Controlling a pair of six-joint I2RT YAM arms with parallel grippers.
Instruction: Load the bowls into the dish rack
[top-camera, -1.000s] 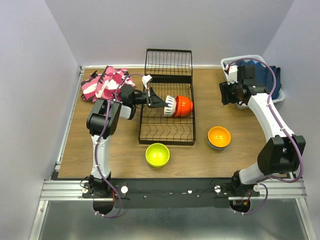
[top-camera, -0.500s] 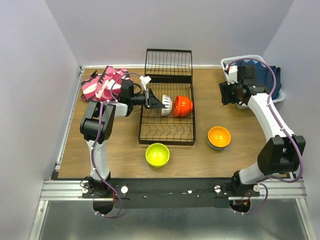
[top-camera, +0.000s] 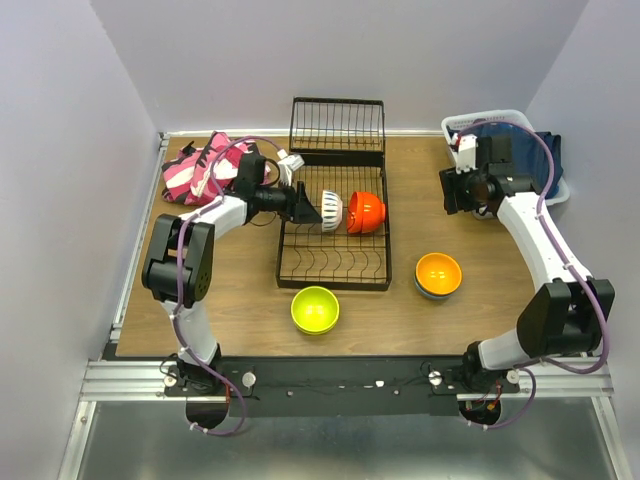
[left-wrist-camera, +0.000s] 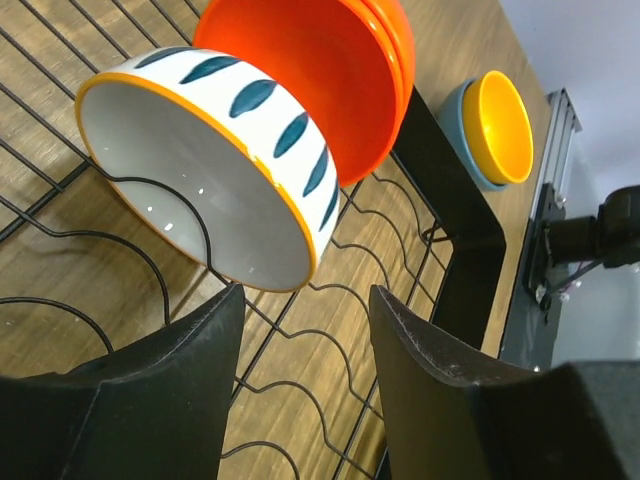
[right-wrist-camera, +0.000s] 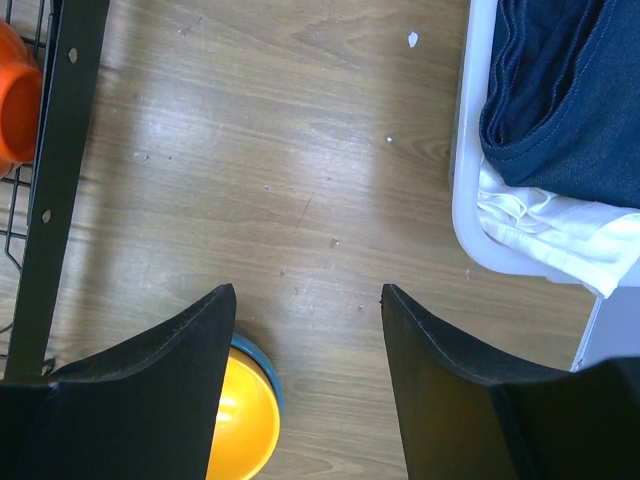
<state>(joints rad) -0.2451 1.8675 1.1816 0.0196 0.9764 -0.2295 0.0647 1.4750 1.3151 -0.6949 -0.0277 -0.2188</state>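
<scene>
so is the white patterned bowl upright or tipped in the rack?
Tipped on its side: the white bowl stands on its rim among the dish rack tines, opening facing the left claw, beside the red-orange bowl.

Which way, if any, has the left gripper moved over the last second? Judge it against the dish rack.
Yes. The left gripper has drawn back leftward in the top view, its tips now nearer the dish rack's left rail.

Pink striped cloth (top-camera: 205, 168), white basket (right-wrist-camera: 463, 150), blue clothes (right-wrist-camera: 560, 90)
</scene>
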